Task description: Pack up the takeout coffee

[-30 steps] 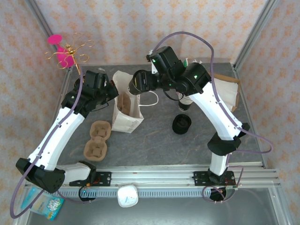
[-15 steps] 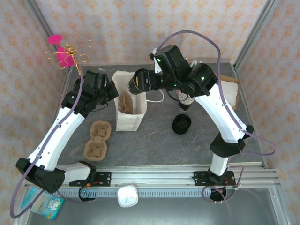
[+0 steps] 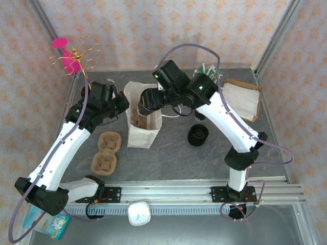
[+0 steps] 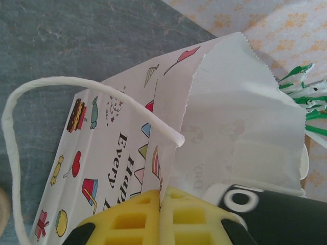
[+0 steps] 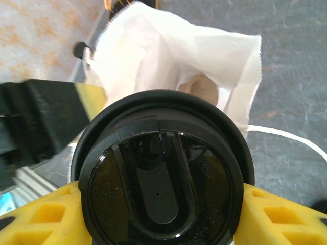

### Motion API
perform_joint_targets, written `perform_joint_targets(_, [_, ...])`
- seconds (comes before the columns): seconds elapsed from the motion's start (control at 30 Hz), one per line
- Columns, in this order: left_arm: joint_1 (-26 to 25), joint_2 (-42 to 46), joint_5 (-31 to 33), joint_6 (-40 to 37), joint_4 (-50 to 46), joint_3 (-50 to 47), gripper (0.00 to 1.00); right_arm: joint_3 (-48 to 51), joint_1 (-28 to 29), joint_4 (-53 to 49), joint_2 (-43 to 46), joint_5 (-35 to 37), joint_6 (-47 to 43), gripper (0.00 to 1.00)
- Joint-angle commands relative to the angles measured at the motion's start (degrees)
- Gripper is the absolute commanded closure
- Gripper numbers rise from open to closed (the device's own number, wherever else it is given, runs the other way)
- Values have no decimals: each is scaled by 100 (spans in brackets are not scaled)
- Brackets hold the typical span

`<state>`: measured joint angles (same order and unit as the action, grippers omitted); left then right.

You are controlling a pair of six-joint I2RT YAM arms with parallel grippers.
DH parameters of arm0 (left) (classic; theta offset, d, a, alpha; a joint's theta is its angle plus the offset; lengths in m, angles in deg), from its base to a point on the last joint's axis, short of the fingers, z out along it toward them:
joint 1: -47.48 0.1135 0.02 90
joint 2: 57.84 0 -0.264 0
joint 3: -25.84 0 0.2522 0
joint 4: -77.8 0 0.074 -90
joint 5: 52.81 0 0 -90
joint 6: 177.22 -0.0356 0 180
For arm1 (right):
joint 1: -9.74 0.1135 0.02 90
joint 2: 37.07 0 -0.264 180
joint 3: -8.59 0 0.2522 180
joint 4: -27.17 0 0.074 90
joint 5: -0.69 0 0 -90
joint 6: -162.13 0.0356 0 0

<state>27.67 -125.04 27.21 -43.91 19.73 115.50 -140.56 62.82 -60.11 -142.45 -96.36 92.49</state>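
Observation:
The takeout coffee (image 3: pixel 147 99), a small black cup with a dark lid (image 5: pixel 158 173), is held tilted in the air just above the open mouth of a white printed paper bag (image 3: pixel 141 127). My right gripper (image 3: pixel 155 97) is shut on the cup, with a yellow finger (image 5: pixel 38 219) on each side of it. A tan cup carrier (image 5: pixel 204 88) sits inside the bag. My left gripper (image 4: pixel 162 206) is shut on the bag's top edge (image 4: pixel 176 132) and holds the mouth open. The bag's white cord handle (image 4: pixel 61 87) loops off to the right.
One tan two-cup carrier lies on the grey table left of the bag. A low black pile of lids (image 3: pixel 197 135) sits under the right arm. White paper lies in a brown tray at the back right, green-striped straws (image 4: pixel 309 97) behind the bag, and a pink ornament (image 3: pixel 67 57) back left.
My right gripper has lowered the cup a little over the bag's mouth. The left gripper keeps its hold on the bag's edge, and the bag has shifted slightly.

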Motion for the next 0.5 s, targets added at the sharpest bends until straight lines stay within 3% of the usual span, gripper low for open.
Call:
perform_joint_targets(0.0, [39,145,-171,337,234,-159,100,388,63,-145,128,292,213,46])
perform_joint_targets(0.47, [7,473,-287,826,761,-777,100,1006,338,-154,-85,205,381,49])
